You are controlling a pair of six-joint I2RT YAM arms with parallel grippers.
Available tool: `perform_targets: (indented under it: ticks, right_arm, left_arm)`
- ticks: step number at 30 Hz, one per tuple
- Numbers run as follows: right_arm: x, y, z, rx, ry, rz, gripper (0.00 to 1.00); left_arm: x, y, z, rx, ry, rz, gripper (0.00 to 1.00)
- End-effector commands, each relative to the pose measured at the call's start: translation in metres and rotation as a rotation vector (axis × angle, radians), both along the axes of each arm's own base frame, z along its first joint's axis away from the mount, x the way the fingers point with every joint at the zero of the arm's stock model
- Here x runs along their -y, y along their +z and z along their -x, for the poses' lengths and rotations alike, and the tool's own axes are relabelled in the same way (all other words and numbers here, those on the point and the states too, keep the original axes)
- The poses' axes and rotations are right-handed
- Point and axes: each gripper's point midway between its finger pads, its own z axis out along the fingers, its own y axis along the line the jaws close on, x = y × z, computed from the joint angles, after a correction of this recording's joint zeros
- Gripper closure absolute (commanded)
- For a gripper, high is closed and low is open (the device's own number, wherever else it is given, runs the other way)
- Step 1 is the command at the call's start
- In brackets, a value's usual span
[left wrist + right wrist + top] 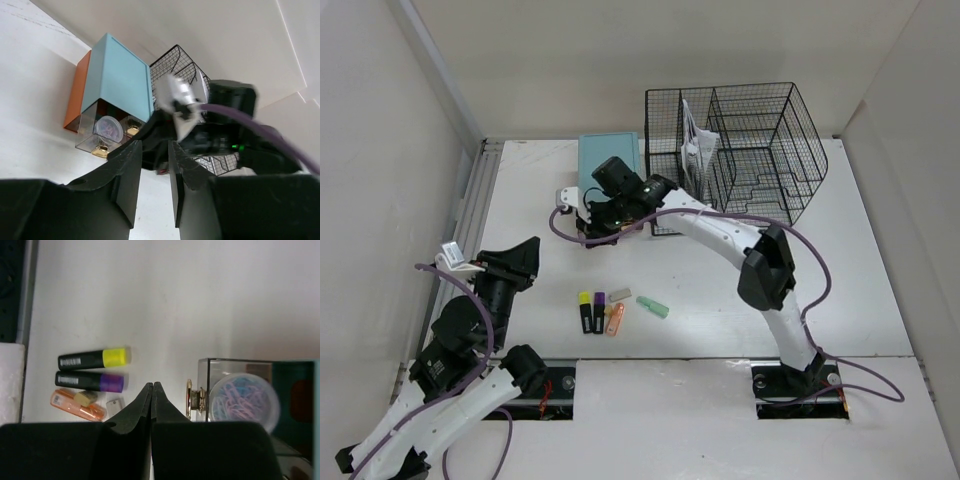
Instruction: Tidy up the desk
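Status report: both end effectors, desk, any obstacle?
Left end effector open, empty. Right end effector shut, empty, near drawer knob. Desk: highlighters loose. Nothing blocks the knob.

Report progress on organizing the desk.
Done: papers stand in the black wire mesh rack; a clear tub of paper clips sits in the clear drawer of the teal-topped box. In hand: nothing gripped; the right gripper is shut beside that drawer's gold knob. Left: the yellow-capped highlighter, purple-capped highlighter, orange highlighter and pale-green marker lie loose on the white desk.
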Motion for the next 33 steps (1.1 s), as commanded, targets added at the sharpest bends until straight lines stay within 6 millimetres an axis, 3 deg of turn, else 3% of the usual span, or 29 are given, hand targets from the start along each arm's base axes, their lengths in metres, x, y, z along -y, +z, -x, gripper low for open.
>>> perform_targets:
  ticks: [1,3,6,7,8,9,11,12,14,16,19,20,24,25,27,30,31,32,33]
  right_arm:
    - [0.0,-0.014,-0.007,-0.011,-0.023,0.044,1.0]
    - [0.0,-0.019,-0.023,0.01,-0.117,0.061,1.0]
    - [-0.004,-0.025,-0.046,0.033,-0.249,0.068,1.0]
    - [0.001,-0.031,-0.062,0.073,-0.331,0.094,1.0]
    - [-0.001,-0.026,-0.072,0.105,-0.371,0.075,1.0]
    - [0.005,-0.02,-0.094,0.172,-0.494,0.065,1.0]
    - [0.008,-0.022,-0.1,0.19,-0.532,0.071,1.0]
    - [0.009,-0.02,-0.104,0.213,-0.576,0.074,1.0]
    - [0.012,-0.027,-0.114,0.233,-0.631,0.09,1.0]
    - [0.017,-0.028,-0.126,0.27,-0.699,0.097,1.0]
    - [0.025,-0.03,-0.137,0.307,-0.77,0.115,1.0]
    - [0.024,-0.026,-0.138,0.31,-0.772,0.106,1.0]
    - [0.026,-0.027,-0.135,0.308,-0.768,0.098,1.0]
    - [0.025,-0.012,-0.132,0.308,-0.761,0.069,1.0]
    - [0.028,-0.003,-0.124,0.294,-0.739,0.059,1.0]
    - [0.045,0.044,-0.119,0.349,-0.773,-0.021,1.0]
    - [0.055,0.046,-0.118,0.382,-0.783,-0.009,1.0]
    - [0.069,0.076,-0.119,0.433,-0.83,-0.049,1.0]
    - [0.075,0.09,-0.121,0.464,-0.857,-0.077,1.0]
  left_arm:
    - [0.003,0.008,-0.001,0.027,-0.011,0.013,0.75]
    - [0.004,0.004,-0.002,0.021,-0.011,0.006,0.78]
    - [0.014,-0.003,-0.003,0.009,-0.047,0.003,0.92]
    - [0.018,-0.004,-0.004,0.012,-0.058,0.015,0.95]
    - [0.025,-0.016,-0.008,-0.015,-0.072,-0.003,0.97]
    - [0.04,-0.033,-0.011,-0.039,-0.117,-0.006,1.0]
    - [0.049,-0.037,-0.013,-0.043,-0.148,0.006,1.0]
    - [0.056,-0.056,-0.016,-0.076,-0.161,-0.009,1.0]
    - [0.065,-0.066,-0.019,-0.08,-0.184,-0.013,1.0]
    - [0.071,-0.086,-0.021,-0.103,-0.196,-0.02,0.85]
    - [0.076,-0.097,-0.021,-0.093,-0.217,-0.011,0.46]
    - [0.076,-0.1,-0.022,-0.09,-0.218,-0.021,0.39]
    - [0.078,-0.11,-0.024,-0.073,-0.218,0.006,0.3]
    - [0.081,-0.106,-0.024,-0.049,-0.23,0.026,0.32]
    - [0.086,-0.121,-0.028,-0.058,-0.23,0.03,0.5]
    - [0.095,-0.126,-0.038,-0.051,-0.231,0.065,0.76]
    - [0.097,-0.131,-0.041,-0.064,-0.229,0.07,0.92]
    - [0.103,-0.131,-0.048,-0.063,-0.239,0.086,1.0]
    - [0.106,-0.137,-0.051,-0.076,-0.247,0.092,1.0]
